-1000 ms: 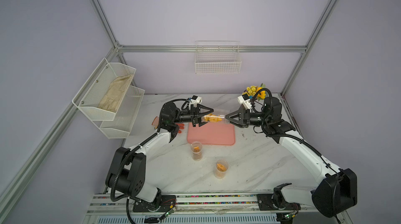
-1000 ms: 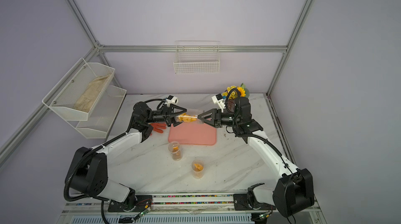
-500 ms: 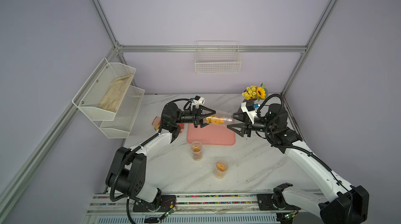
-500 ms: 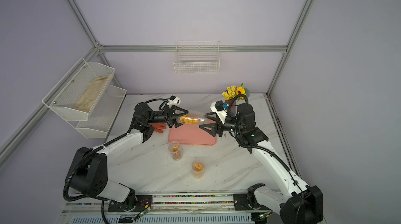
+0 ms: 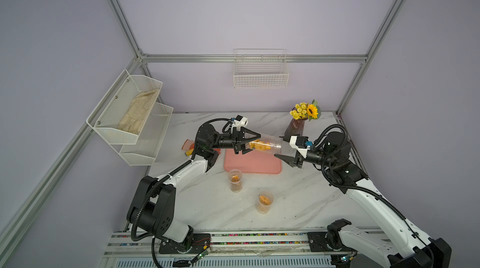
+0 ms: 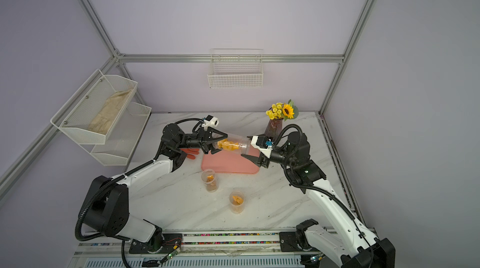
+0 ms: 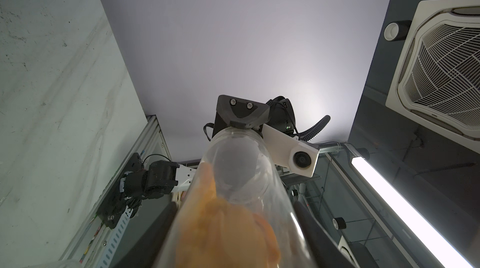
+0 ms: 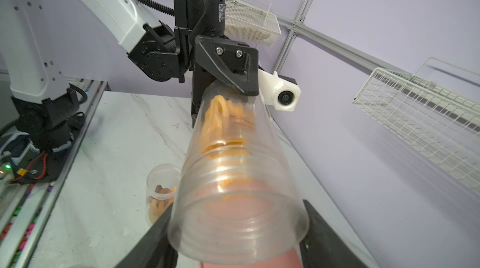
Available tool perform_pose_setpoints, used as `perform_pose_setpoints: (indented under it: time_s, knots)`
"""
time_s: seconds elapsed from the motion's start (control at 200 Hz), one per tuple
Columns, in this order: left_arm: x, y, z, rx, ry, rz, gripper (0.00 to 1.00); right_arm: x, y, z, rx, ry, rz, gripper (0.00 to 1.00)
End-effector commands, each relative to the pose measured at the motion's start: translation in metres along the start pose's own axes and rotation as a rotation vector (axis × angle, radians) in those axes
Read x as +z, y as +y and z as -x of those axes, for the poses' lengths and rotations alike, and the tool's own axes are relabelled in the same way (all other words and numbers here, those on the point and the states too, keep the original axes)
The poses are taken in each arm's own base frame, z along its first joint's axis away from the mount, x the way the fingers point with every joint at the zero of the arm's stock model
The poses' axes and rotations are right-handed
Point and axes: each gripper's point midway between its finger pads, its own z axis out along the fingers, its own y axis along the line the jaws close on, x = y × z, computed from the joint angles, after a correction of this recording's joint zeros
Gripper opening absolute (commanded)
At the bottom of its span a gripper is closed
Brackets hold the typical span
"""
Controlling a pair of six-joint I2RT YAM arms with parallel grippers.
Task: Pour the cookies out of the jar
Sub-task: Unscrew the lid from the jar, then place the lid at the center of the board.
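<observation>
Two-tier mesh shelf (image 5: 135, 134) holding a cloth (image 5: 137, 113), on the wall far left of the pink tray (image 5: 252, 168); orange items (image 5: 187, 146) just left of the tray, mostly hidden by the left arm, can't ID; left gripper (image 5: 253, 143) clamped on the base end of the clear jar (image 5: 271, 145); jar horizontal in the air over the tray's rear part, mouth still capped; cookies (image 5: 258, 146) all inside, bunched at the gripped end; small biscuit jar (image 5: 235, 179) upright just in front of the tray, second small jar (image 5: 265, 201) further front; right gripper (image 5: 282, 147) at the jar mouth, jaws spread, one finger (image 8: 327, 230) either side of the rim, contact can't tell; vase of yellow flowers (image 5: 296, 126) behind the tray's right corner.
</observation>
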Motion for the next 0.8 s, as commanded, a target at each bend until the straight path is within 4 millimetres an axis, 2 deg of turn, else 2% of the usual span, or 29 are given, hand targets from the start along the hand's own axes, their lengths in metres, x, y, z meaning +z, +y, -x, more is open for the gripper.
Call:
perform_pose_setpoints:
  time_s: [0.0,0.145,0.265,0.36,0.53,0.695,0.795]
  knots:
    - [-0.012,-0.010,0.017,0.036,-0.052,-0.011,0.56,-0.020,-0.026,0.024,-0.244,0.018,-0.146,0.53]
    - [-0.012,-0.001,0.017,0.013,-0.055,-0.005,0.56,-0.023,-0.022,0.023,-0.331,0.059,-0.141,0.54]
    - [-0.012,-0.002,0.018,0.014,-0.056,-0.007,0.56,-0.025,-0.023,0.006,-0.236,0.115,-0.163,0.55]
    - [-0.011,-0.005,0.020,0.029,-0.055,-0.010,0.56,-0.032,-0.024,-0.011,-0.033,0.150,-0.232,0.56]
    - [-0.011,0.002,0.022,0.041,-0.062,-0.007,0.56,-0.055,-0.032,-0.053,0.473,0.223,-0.459,0.56]
    - [-0.011,0.010,0.026,0.041,-0.067,-0.007,0.56,-0.065,-0.013,-0.117,0.889,0.400,-0.571,0.56]
    - [-0.010,0.013,0.029,0.043,-0.069,-0.004,0.56,-0.065,0.004,-0.153,1.061,0.531,-0.592,0.56]
